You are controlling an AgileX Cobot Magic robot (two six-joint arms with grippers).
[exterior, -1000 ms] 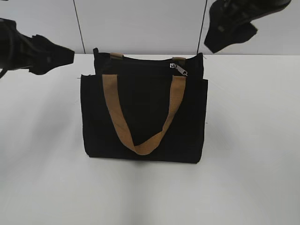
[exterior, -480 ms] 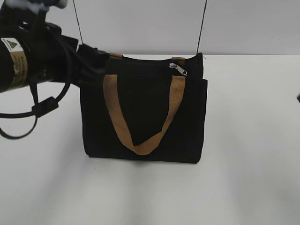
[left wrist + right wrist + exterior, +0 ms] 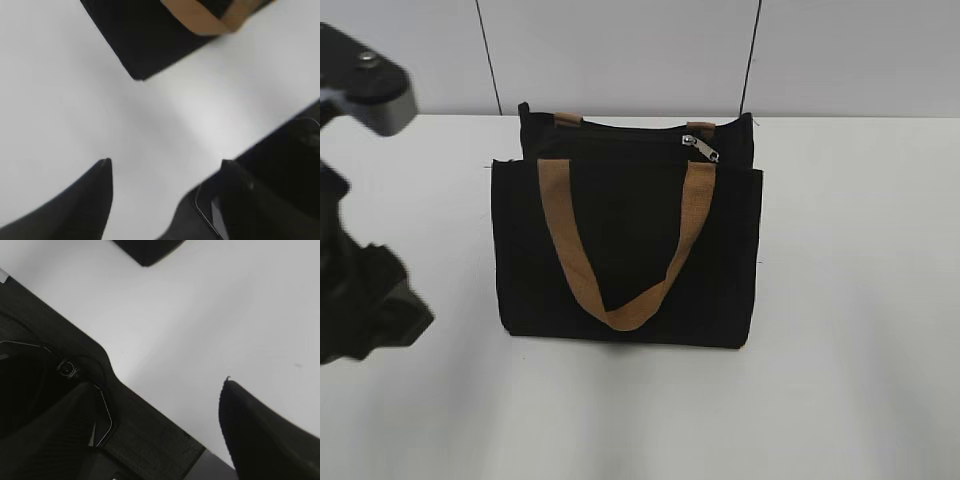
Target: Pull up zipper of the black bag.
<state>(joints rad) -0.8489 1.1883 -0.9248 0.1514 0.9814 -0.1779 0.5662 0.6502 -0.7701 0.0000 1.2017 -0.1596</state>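
Note:
The black bag point(image 3: 625, 250) stands upright in the middle of the white table, its tan handle point(image 3: 620, 300) hanging down the front. The zipper pull point(image 3: 701, 148) lies at the right end of the top zip line. My left arm point(image 3: 365, 300) is a dark blur low at the left edge, apart from the bag. In the left wrist view my left gripper point(image 3: 165, 165) is open and empty over bare table, with the bag's corner point(image 3: 145, 45) ahead. My right gripper point(image 3: 160, 382) is open and empty over the table, with a bag corner point(image 3: 147, 250) at the top edge. It is out of the exterior view.
The white table point(image 3: 860, 300) spreads on all sides of the bag. A light wall with two dark vertical seams point(image 3: 750, 55) stands behind the table.
My left arm has swung from beside the bag's top left corner down to the low left of the table. My right arm has left the exterior view. The bag has not moved.

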